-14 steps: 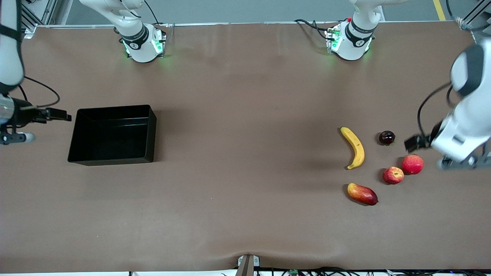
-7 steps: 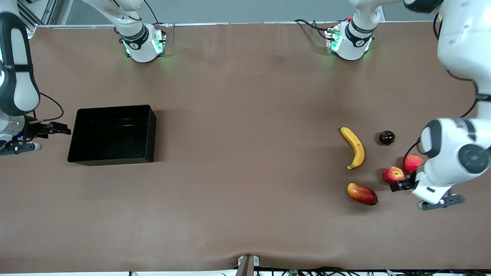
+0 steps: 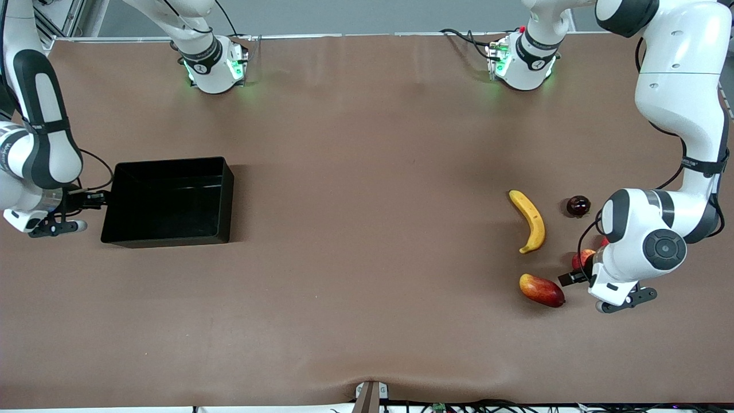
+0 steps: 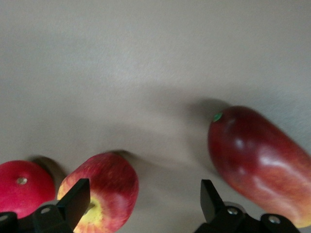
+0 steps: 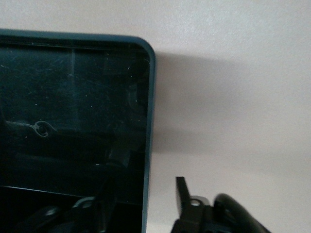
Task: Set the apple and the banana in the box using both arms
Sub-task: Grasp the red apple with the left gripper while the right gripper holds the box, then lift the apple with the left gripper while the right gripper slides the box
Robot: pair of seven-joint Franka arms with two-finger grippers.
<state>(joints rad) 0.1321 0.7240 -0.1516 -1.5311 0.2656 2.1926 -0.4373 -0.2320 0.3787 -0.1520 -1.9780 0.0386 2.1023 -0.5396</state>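
The box lay at the right arm's end of the table, empty, its long side running along the table. It looked to me stiff and light, with thin low walls, so a pinch on one wall would be the natural hold. The right gripper was exactly at the short wall nearest it, and in the right wrist view one finger stood outside this wall and one inside, the wall between them; whether they already pressed on it I could not tell. The banana lay at the other end of the table, near the left gripper but not under it. Its long axis ran from far to near the front camera, one tip pointing toward the bases. I judged it soft and easy to bruise, best taken across the middle. The apple sat just beside the left gripper, half hidden by the wrist. The fingers were spread wide, one just over the apple, the other near the mango. The apple seemed firm, smooth and round, so it could roll; a hold across its widest part seemed safest.
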